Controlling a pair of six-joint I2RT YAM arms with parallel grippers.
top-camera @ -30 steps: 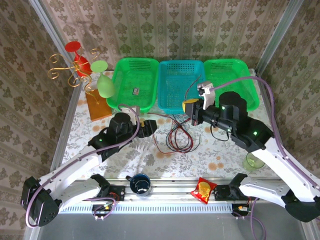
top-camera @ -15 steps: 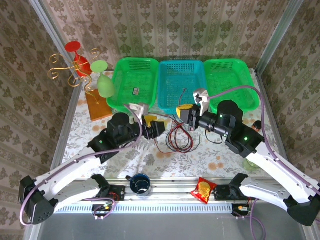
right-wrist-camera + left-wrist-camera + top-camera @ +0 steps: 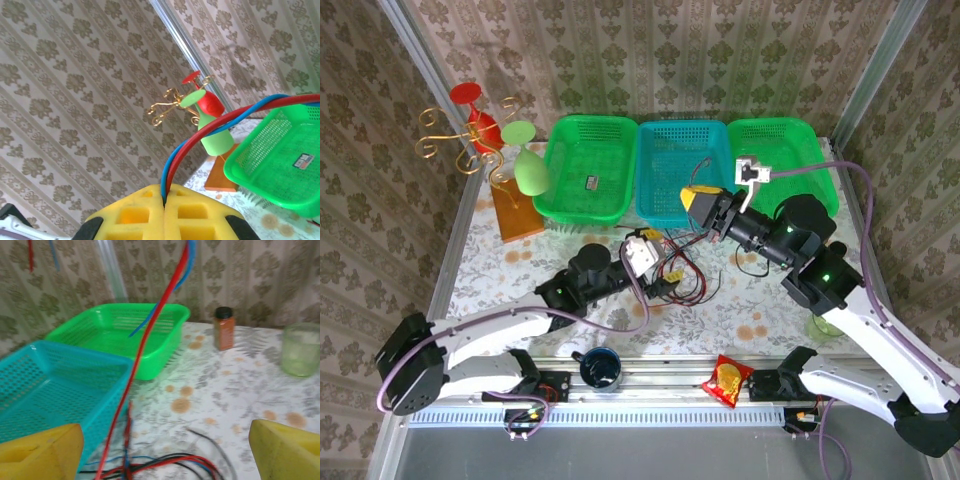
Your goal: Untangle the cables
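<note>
From above, the cables (image 3: pixel 688 275) lie heaped before the teal basket (image 3: pixel 665 160), my left gripper (image 3: pixel 663 265) at them, my right gripper (image 3: pixel 703 205) over its near rim. Left wrist: my fingers (image 3: pixel 40 452) spread wide, empty. Right wrist: my pads (image 3: pixel 135 215) pinch red and blue strands.

Cables (image 3: pixel 146 340) cut off up top; basket item (image 3: pixel 591 182) too sm.
</note>
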